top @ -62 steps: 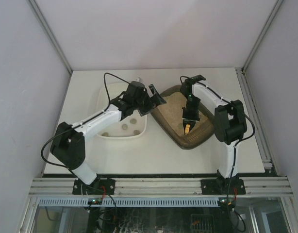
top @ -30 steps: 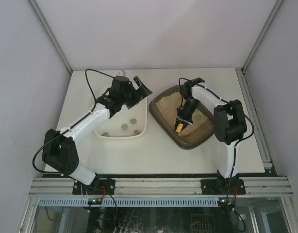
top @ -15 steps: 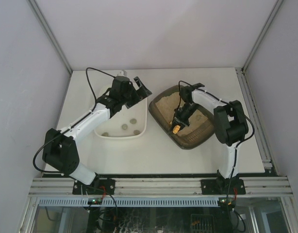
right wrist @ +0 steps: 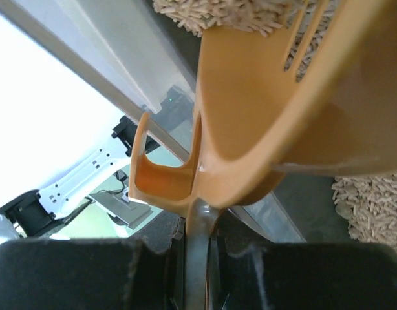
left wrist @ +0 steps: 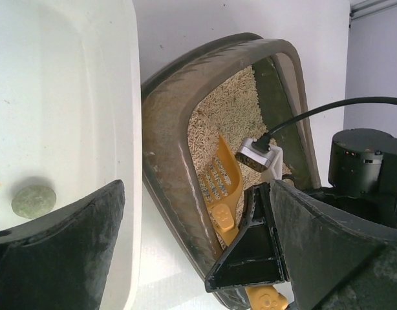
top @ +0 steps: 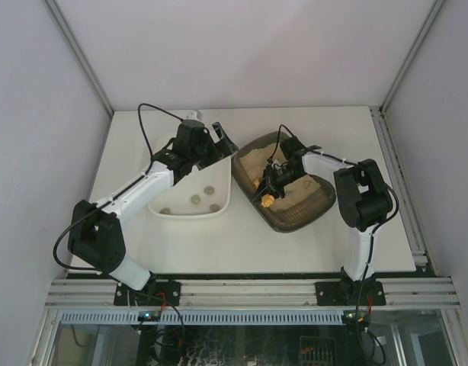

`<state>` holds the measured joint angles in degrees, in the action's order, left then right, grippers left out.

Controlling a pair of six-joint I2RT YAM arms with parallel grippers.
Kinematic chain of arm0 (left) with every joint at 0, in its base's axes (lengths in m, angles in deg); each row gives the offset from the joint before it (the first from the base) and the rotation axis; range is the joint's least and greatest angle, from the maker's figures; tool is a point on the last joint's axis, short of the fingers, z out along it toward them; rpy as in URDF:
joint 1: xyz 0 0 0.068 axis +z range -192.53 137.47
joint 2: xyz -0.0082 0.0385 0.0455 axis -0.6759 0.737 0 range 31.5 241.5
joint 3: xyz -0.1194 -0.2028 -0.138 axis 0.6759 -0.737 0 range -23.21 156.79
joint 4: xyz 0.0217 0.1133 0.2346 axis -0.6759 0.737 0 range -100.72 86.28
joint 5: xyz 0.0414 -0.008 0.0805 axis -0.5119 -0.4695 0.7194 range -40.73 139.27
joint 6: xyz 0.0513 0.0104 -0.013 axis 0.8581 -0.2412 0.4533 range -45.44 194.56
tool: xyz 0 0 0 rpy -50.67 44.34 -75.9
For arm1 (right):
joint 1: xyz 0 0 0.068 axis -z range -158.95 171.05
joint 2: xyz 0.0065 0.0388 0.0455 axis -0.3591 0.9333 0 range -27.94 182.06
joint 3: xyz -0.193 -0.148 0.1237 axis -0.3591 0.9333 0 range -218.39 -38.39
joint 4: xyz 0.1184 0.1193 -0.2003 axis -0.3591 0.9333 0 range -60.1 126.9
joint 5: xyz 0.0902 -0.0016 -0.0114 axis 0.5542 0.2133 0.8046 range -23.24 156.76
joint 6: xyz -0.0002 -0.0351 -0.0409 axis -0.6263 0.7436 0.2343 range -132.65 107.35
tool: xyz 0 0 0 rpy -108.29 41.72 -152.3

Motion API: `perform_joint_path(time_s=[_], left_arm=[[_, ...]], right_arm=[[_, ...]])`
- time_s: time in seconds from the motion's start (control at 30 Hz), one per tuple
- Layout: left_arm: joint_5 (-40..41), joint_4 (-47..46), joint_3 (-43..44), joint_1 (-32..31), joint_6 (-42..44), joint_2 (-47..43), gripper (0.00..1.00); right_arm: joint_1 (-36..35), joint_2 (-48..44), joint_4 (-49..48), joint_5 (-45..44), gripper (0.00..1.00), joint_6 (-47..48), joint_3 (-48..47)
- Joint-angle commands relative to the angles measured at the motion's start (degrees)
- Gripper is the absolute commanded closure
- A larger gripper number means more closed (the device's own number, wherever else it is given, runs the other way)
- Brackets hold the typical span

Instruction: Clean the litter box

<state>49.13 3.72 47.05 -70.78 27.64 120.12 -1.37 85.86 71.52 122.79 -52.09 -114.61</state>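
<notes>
Our right end effector [top: 270,185] is pinching the handle of a slotted orange plastic scoop [left wrist: 222,183]. Beneath it is the dark brown-grey rectangular plastic litter box [top: 296,222], and the scoop blade is lying in the beige litter just inside the wall nearest our left arm. Our left end effector [top: 222,137] is hanging spread wide above the edge of a white rounded plastic tub [top: 190,214], with the box rim just beside it. Only a narrow gap is separating tub and box, while bare desk [top: 242,244] is lying open behind both end effectors.
</notes>
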Motion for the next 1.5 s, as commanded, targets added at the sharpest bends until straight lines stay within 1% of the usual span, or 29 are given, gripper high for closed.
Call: perform_joint_path(time_s=[0.0, 0.13, 0.2, 0.33, 0.5, 0.67, 0.93, 1.17, 1.27, 1.47], left_arm=[[0.79, -0.55, 2.14, 1.88, 2.99, -0.81, 0.04], [0.44, -0.43, 2.23, 2.77, 3.02, -0.79, 0.04], [0.23, -0.38, 2.25, 2.76, 3.04, -0.77, 0.04], [0.18, 0.07, 2.61, 2.78, 3.27, -0.66, 0.04], [0.64, 2.12, 4.05, 3.22, 3.43, 0.36, 0.04], [0.19, 4.41, 5.53, 3.79, 3.60, 0.80, 0.04], [0.25, 4.72, 5.88, 4.29, 5.62, -0.57, 0.04], [-0.87, 5.25, 4.64, 4.60, 8.15, -1.85, 0.04], [-0.22, 5.99, 3.73, 4.61, 11.16, -2.19, 0.04], [0.11, 5.99, 0.49, 6.26, 14.99, -4.42, 0.04]], right_arm=[[0.13, -0.74, -20.34, -5.31, 1.00, -0.85, 8.95], [1.58, -4.34, -29.84, -4.73, 1.00, -4.91, 16.38], [1.56, -6.40, -33.13, -5.22, 1.00, -5.31, 19.90], [1.56, -9.45, -35.21, -5.38, 1.00, -4.16, 24.39], [2.44, -11.90, -38.47, -4.58, 1.00, -3.36, 27.83], [3.43, -14.12, -37.77, -5.43, 1.00, -0.64, 29.51], [6.99, -16.52, -37.44, -6.47, 1.00, 3.02, 33.73], [8.53, -17.12, -39.54, -7.36, 1.00, 5.15, 34.87], [8.62, -17.29, -40.16, -7.76, 1.00, 6.50, 35.27], [9.57, -21.88, -45.79, -10.39, 1.00, 7.92, 38.95]])
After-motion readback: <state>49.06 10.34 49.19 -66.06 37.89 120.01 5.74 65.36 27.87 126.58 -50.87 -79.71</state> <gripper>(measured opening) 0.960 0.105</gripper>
